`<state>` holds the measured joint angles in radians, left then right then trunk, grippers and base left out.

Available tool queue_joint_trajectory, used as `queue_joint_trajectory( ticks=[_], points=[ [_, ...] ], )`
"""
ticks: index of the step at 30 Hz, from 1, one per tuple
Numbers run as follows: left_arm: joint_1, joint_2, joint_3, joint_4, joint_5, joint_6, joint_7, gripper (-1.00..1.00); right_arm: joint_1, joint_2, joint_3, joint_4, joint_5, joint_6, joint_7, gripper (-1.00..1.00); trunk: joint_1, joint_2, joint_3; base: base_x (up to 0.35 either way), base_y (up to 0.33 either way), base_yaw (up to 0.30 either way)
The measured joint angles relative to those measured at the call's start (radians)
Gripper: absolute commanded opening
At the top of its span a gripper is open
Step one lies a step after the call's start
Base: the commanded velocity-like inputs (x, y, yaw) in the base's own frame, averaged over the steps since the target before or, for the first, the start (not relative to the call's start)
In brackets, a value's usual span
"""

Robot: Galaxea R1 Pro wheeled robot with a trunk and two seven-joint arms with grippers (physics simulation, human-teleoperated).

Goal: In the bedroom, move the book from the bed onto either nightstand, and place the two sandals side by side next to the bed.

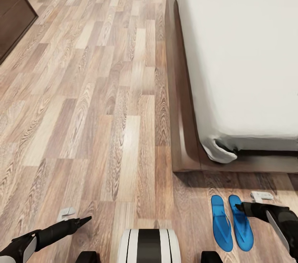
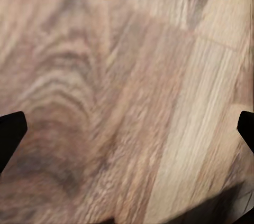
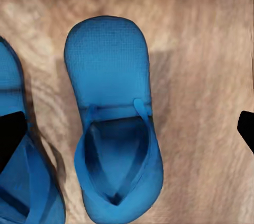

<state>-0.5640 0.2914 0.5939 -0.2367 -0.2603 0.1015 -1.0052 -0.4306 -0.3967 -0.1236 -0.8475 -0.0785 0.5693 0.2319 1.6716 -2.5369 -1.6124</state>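
The bed (image 1: 240,48) is cut by the right and top edges of the head view, so its headboard end cannot be told. A dark cabinet (image 1: 14,15) is cut by the left edge. The right gripper (image 1: 242,208) covers part of one sandal (image 1: 241,225). In the right wrist view a second sandal (image 3: 21,182) is cut at the edge. The floor (image 2: 127,76) in the left wrist view is blurred (the grain is soft), and there the left gripper (image 2: 127,134) shows just two dark fingertips (image 2: 10,134) at the edges.
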Motion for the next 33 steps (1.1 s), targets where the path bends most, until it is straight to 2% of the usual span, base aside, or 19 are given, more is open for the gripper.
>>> queue_joint_trajectory(
  ticks=[1, 2, 3, 5, 7, 8, 9, 12, 15, 22, 27, 29, 33],
  points=[
    [0.000, 0.000, 0.000, 0.000, 0.000, 0.000, 0.000, 1.00, 0.001, -0.011, -0.010, 0.000, -0.011, 0.000, 0.023, 1.00, 0.000, 0.000, 0.004, 0.000, 0.000, 0.000],
    [0.000, 0.000, 0.000, 0.000, 0.000, 0.000, -0.001, 1.00, 0.001, -0.035, -0.035, 0.006, -0.034, -0.001, 0.073, 1.00, -0.001, 0.000, 0.008, 0.000, 0.000, 0.000],
    [0.000, 0.002, 0.000, 0.000, 0.000, 0.000, -0.004, 1.00, 0.003, -0.088, -0.088, 0.054, -0.091, -0.002, 0.186, 1.00, -0.001, 0.001, 0.012, 0.000, 0.000, 0.000],
    [0.000, 0.004, 0.000, 0.000, 0.000, -0.001, -0.006, 1.00, 0.004, -0.133, -0.120, 0.131, -0.124, -0.005, 0.276, 1.00, -0.002, 0.001, 0.019, 0.000, 0.000, 0.000],
    [0.000, 0.005, 0.000, 0.000, 0.000, -0.001, -0.007, 1.00, 0.004, -0.156, -0.133, 0.205, -0.139, -0.006, 0.332, 1.00, -0.003, 0.002, 0.027, 0.000, 0.000, 0.000],
    [0.000, 0.007, 0.001, 0.000, 0.000, -0.002, -0.007, 1.00, 0.004, -0.185, -0.148, 0.341, -0.160, -0.042, 0.424, 1.00, -0.004, 0.002, 0.031, 0.000, 0.000, 0.000],
    [0.000, 0.008, 0.000, 0.000, 0.000, -0.002, -0.008, 1.00, 0.006, -0.191, -0.148, 0.474, -0.159, -0.087, 0.445, 1.00, -0.004, 0.002, 0.035, 0.000, 0.000, 0.000],
    [0.000, 0.008, 0.001, 0.000, 0.000, -0.003, -0.008, 1.00, 0.005, -0.195, -0.152, 0.565, -0.178, -0.184, 0.466, 1.00, -0.005, 0.003, 0.046, 0.000, 0.000, 0.000],
    [0.000, 0.007, 0.000, 0.000, 0.000, -0.004, -0.005, 1.00, 0.005, -0.193, -0.155, 0.628, -0.214, -0.278, 0.477, 1.00, -0.005, 0.003, 0.047, 0.000, 0.000, 0.000],
    [0.000, 0.004, 0.000, 0.001, 0.000, -0.005, -0.003, 1.00, 0.004, -0.192, -0.153, 0.717, -0.226, -0.359, 0.479, 1.00, -0.005, 0.003, 0.047, 0.000, 0.000, 0.000],
    [0.000, 0.001, -0.001, 0.001, 0.000, -0.005, -0.002, 1.00, 0.004, -0.191, -0.151, 0.730, -0.228, -0.405, 0.478, 1.00, -0.008, 0.004, 0.066, 0.000, 0.000, 0.000],
    [0.000, 0.001, -0.001, 0.002, 0.000, -0.004, -0.002, 1.00, 0.004, -0.184, -0.150, 0.733, -0.229, -0.412, 0.477, 1.00, -0.008, 0.004, 0.073, 0.000, 0.000, 0.000],
    [0.000, 0.000, 0.000, 0.002, 0.000, -0.004, -0.002, 1.00, 0.004, -0.155, -0.150, 0.737, -0.228, -0.429, 0.477, 1.00, -0.010, 0.005, 0.089, 0.000, 0.000, 0.000]
  ],
)
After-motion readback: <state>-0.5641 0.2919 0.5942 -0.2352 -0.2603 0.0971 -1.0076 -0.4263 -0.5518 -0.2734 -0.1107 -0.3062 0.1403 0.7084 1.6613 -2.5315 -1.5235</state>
